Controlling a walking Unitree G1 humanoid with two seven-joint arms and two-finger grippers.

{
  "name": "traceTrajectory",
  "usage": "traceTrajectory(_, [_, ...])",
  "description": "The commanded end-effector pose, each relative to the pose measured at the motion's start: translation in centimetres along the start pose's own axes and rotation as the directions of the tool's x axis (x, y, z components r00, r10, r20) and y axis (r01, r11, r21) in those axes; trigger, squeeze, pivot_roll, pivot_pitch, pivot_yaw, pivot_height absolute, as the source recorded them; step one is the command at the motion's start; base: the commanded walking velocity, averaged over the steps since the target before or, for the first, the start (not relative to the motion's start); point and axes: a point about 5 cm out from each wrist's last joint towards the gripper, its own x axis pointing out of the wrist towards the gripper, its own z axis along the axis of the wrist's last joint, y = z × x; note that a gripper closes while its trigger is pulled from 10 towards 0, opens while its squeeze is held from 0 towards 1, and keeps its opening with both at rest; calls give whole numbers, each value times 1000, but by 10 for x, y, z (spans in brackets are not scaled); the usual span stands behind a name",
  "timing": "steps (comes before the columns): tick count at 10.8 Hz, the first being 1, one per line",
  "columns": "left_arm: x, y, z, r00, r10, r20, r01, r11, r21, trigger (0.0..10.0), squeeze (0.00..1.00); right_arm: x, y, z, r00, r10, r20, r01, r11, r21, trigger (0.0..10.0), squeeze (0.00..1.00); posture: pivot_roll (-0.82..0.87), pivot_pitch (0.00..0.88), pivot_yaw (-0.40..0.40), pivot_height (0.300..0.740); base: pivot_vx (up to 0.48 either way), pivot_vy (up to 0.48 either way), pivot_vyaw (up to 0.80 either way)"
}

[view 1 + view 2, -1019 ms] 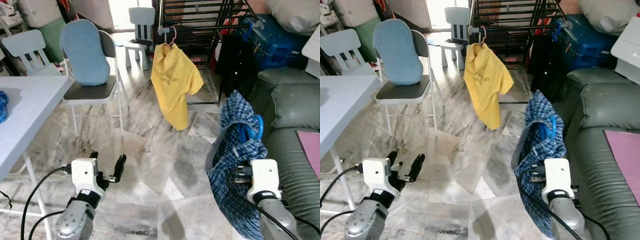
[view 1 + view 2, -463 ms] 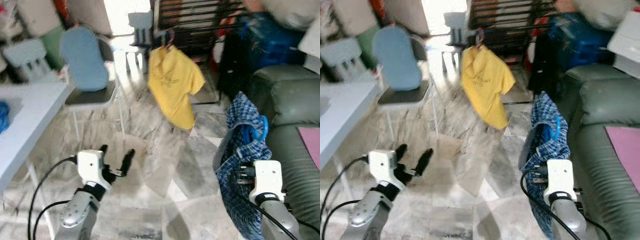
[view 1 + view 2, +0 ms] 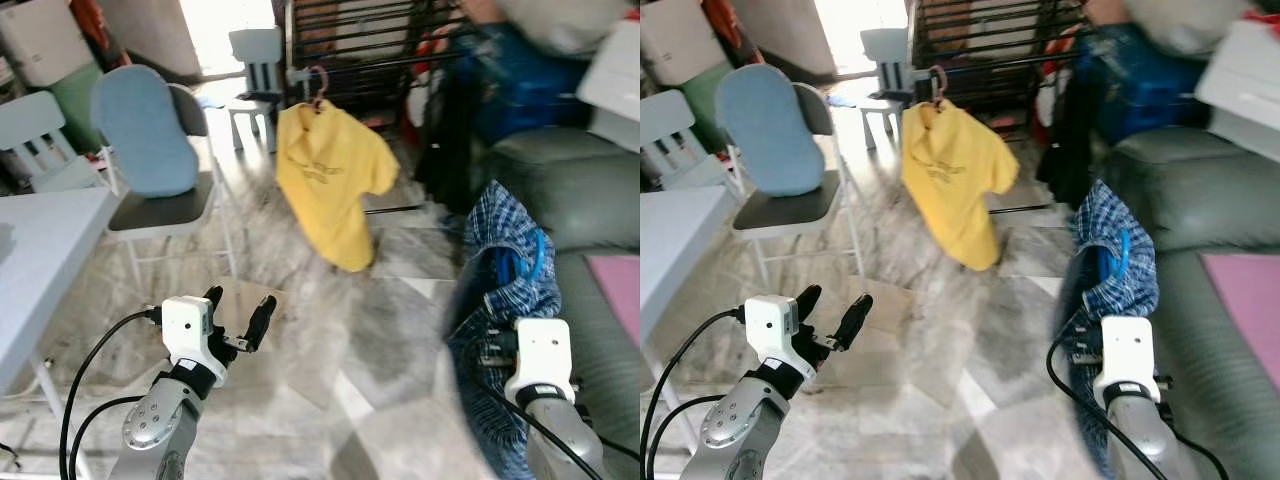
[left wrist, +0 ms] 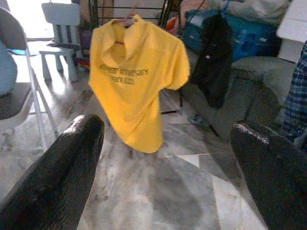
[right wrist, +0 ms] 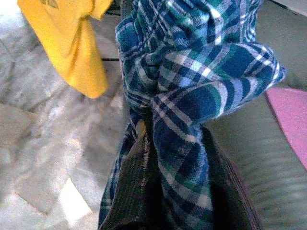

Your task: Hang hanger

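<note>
open marble floor: clear lane running ahead to the drying rack.
yellow shirt: hangs from the rack's rail, partly blocking the lane's far end.
folding chair and white table: close off the left side.
grey sofa: closes off the right side.
black garment: hangs between shirt and sofa, narrowing that gap.

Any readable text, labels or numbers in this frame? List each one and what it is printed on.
Yellow shirt, hanging from the black drying rack: two lines of dark print across the chest, too blurred to read with certainty; the first may read "Alliance Anniversary".
Blue plaid shirt, carried by the right gripper: no print seen.
Grey sofa, folding chair, white table: no legible text.
</note>
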Motion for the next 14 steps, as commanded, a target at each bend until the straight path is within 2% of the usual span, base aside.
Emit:
traceTrajectory(1, [0, 5, 0, 1000, 10, -12, -10, 1000, 5, 10000, 0, 3, 7, 9, 999, 33, 33, -33, 999, -3, 10000, 0, -256, 12, 115, 740, 450, 0, 0])
traceTrajectory(6, [13, 3, 5, 999, 25, 22, -24, 1000, -6, 10000, 0, 7, 14, 15, 993, 97, 62, -95, 995, -29, 10000, 0, -264, 0, 102, 740, 446, 0, 0])
traceTrajectory(8, [18, 3, 5, 999, 39, 29, -39, 999, 2, 10000, 0, 10, 17, 15, 992, 117, 54, -115, 993, -42, 10000, 0, -273, 0, 73, 740, 401, 0, 559])
traceTrajectory(10, [30, 11, 17, 993, 89, 73, -92, 995, 33, 10000, 0, 16, 27, 26, 985, 162, 58, -156, 984, -91, 10000, 0, -286, 27, 31, 740, 0, 0, 0])
traceTrajectory(11, [28, 16, 19, 988, 131, 80, -133, 991, 25, 10000, 0, 17, 33, 29, 978, 197, 64, -190, 977, -102, 10000, 0, -279, 32, 34, 740, 0, 0, 0])
traceTrajectory(12, [23, 16, 12, 988, 146, 48, -147, 989, 19, 10000, 0, 18, 37, 18, 983, 182, 32, -179, 981, -80, 10000, 0, -253, 19, 57, 740, 0, 0, 0])
traceTrajectory(14, [20, 16, 4, 990, 141, 21, -141, 990, 15, 10000, 0, 19, 43, 15, 983, 183, 28, -181, 981, -66, 10000, 0, -254, 0, 101, 740, 0, 0, 0])
